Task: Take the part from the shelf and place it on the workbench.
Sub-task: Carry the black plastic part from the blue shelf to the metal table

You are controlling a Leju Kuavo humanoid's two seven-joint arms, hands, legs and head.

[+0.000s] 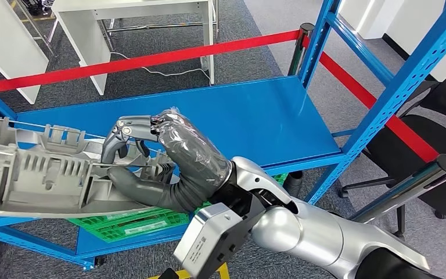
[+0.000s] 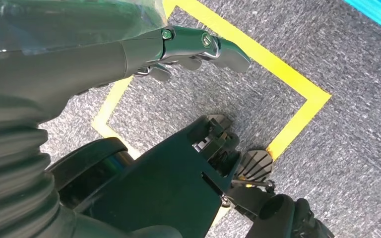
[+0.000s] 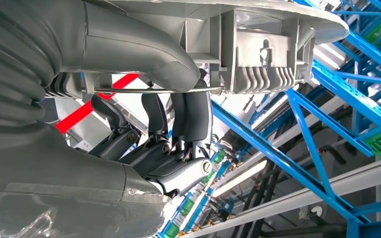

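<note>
The right hand [image 1: 151, 157] grips the part [image 1: 40, 174], a long grey plastic moulding with ribs and sockets, close to its near end. In the head view the dark fingers [image 1: 129, 129] curl over the upper edge while the thick thumb [image 1: 133, 186] runs underneath, so the moulding is clamped between them. The right wrist view agrees: the thumb [image 3: 144, 54] presses one face of the part [image 3: 258, 44] and the fingers [image 3: 188, 114] close on the other. Holding it near one end probably lets the arm draw the long piece lengthwise off the shelf [image 1: 250, 116] without twisting it, though it leaves most of its length hanging out to the left, beyond the grip.

The part lies across the left side of the blue shelf board, slanting down towards the front edge, and it runs out of the picture on the left; whether it rests on the board or is already lifted clear I cannot tell. The workbench is not something I can pick out with certainty.

The left hand [image 2: 129, 54] hangs over grey carpet with yellow tape [image 2: 297, 84]; its fingers [image 2: 203, 47] stretch out loosely and hold nothing.

Below the shelf board sits a green crate [image 1: 133, 224]; only a strip of its slotted surface shows, and I cannot tell what, if anything, is in it
</note>
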